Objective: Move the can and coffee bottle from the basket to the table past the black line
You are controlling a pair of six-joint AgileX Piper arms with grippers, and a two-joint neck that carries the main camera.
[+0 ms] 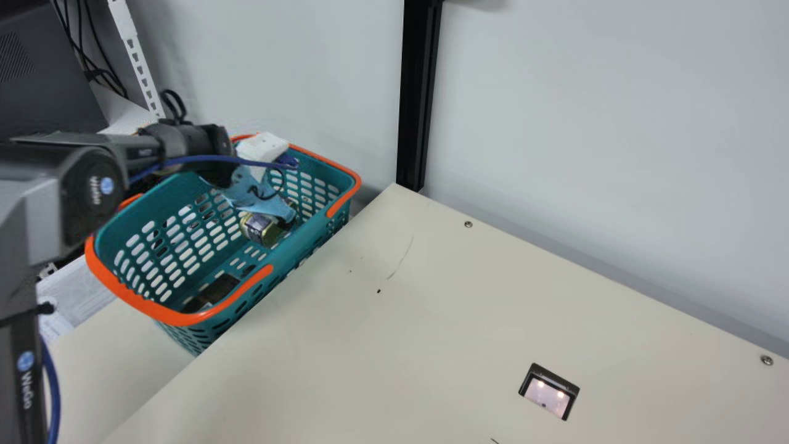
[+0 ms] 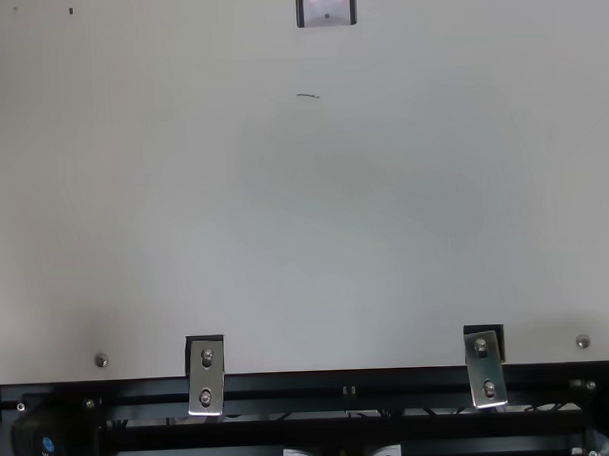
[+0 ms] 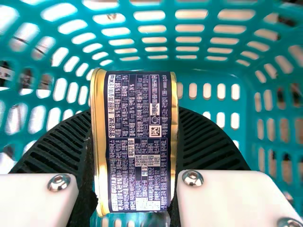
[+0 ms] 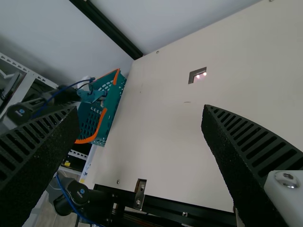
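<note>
status: early stage. your left gripper (image 3: 135, 113) is inside the basket (image 1: 179, 319), with the can (image 3: 137, 165) between its fingers. they are parted by the can's width and appear closed on its two gold rims; you cannot tell whether the can is clear of the basket floor. your right gripper (image 4: 138, 113) is well apart from the basket, fingers wide open, nothing held.

outstanding: lift the can out of the basket, set it on the table (image 1: 431, 320) past the black line, then transfer the coffee bottle. a brown thing (image 1: 216, 288) lies low at the basket's near end; you cannot confirm that it is the bottle.

orientation: the can is on its side, label facing the wrist camera, one rim toward each finger. the label face's longer axis runs parallel to the rims, crosswise to the grip.
</note>
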